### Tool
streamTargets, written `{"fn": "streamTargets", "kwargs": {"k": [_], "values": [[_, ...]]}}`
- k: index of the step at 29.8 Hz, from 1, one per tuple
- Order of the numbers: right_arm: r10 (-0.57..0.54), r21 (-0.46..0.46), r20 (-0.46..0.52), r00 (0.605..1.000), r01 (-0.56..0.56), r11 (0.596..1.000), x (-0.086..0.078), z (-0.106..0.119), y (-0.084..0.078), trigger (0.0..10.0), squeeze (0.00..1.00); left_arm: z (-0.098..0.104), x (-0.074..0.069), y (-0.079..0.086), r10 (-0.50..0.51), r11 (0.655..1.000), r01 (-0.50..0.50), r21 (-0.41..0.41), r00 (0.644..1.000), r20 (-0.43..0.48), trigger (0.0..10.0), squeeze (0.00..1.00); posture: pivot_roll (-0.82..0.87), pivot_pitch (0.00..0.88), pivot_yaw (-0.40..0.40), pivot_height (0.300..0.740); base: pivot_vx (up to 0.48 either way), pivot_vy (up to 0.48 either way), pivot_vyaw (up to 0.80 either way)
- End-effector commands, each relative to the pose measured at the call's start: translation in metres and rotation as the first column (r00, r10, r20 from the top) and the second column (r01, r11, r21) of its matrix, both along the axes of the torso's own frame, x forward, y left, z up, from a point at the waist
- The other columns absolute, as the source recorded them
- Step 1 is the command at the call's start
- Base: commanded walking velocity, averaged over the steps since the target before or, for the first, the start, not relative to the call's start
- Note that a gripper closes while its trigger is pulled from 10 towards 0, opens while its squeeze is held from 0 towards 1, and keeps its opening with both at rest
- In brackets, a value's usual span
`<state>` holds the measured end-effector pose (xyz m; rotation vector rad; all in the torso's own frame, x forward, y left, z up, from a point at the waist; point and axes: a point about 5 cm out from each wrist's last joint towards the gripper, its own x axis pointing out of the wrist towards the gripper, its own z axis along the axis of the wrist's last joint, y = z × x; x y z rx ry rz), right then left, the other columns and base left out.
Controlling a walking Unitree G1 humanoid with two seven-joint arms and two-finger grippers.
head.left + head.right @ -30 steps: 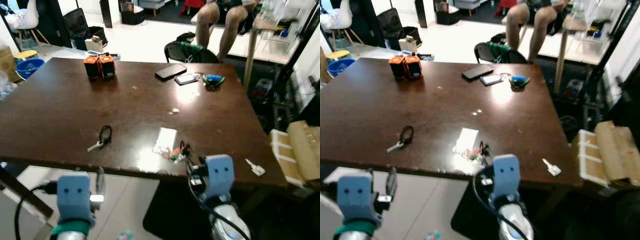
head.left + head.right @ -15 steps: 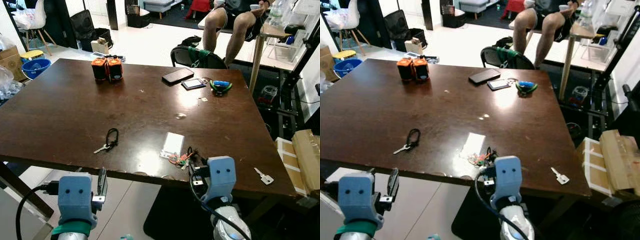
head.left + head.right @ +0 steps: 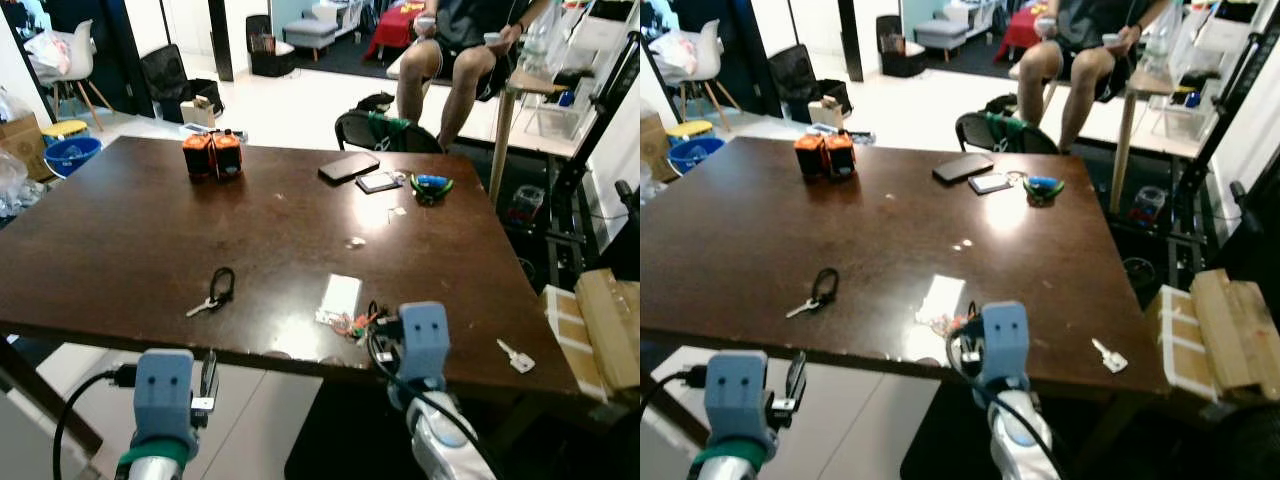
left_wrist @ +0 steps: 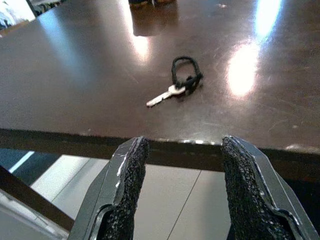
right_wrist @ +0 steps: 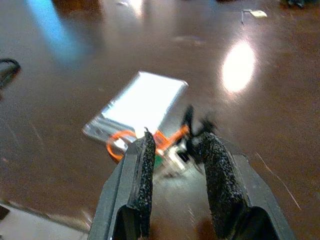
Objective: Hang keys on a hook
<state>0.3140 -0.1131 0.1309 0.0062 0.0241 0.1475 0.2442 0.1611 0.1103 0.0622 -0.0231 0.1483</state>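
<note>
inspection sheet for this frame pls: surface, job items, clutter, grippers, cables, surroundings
Surface: dark brown table, glossy, glare patches.
Job's things: key bunch with orange ring by a white card; key on black loop; single key near the table's right edge. Hook: nothing seen.
Clutter: two orange-black blocks, phone.
Grippers: right gripper open over the orange-ring bunch; left gripper open, short of the table edge.
Cables: black cable at left wrist.
Surroundings: seated person, chair.

Count on table (image 3: 120, 230): 2 orange canisters (image 3: 211, 155), 1 phone (image 3: 348, 167), 1 black-looped key (image 3: 213, 291), 1 tagged key (image 3: 515, 356), 1 white card (image 3: 339, 296), 1 orange-ringed bunch (image 5: 165, 145).
</note>
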Motion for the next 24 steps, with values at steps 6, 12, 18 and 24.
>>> {"fn": "streamTargets", "kwargs": {"k": [6,12,18,24], "values": [[0.072,0.04,-0.032,0.997,-0.071,0.997,0.009,0.0,0.01,10.0,0.0,-0.012,0.001,0.003,-0.015,0.998,0.013,-0.053,0.999,-0.033,10.0,0.0,-0.13,0.0,0.099,0.74,0.0,0.0,0.0],[0.162,0.046,-0.153,0.975,-0.157,0.987,0.015,-0.011,0.018,10.0,0.0,-0.016,0.001,0.003,-0.033,0.998,0.032,-0.06,0.999,-0.028,10.0,0.0,-0.13,0.0,0.1,0.74,0.0,0.0,0.0],[0.2,0.035,-0.252,0.947,-0.198,0.98,0.02,-0.019,0.018,10.0,0.0,-0.018,0.001,0.003,-0.039,0.997,0.037,-0.064,0.999,-0.03,10.0,0.0,-0.13,0.0,0.102,0.74,0.0,0.0,0.0],[0.213,0.033,-0.326,0.921,-0.214,0.976,0.021,-0.024,0.016,10.0,0.0,-0.017,0.001,0.003,-0.046,0.997,0.044,-0.069,0.999,-0.026,10.0,0.0,-0.12,0.0,0.107,0.74,0.0,0.0,0.0]]}}
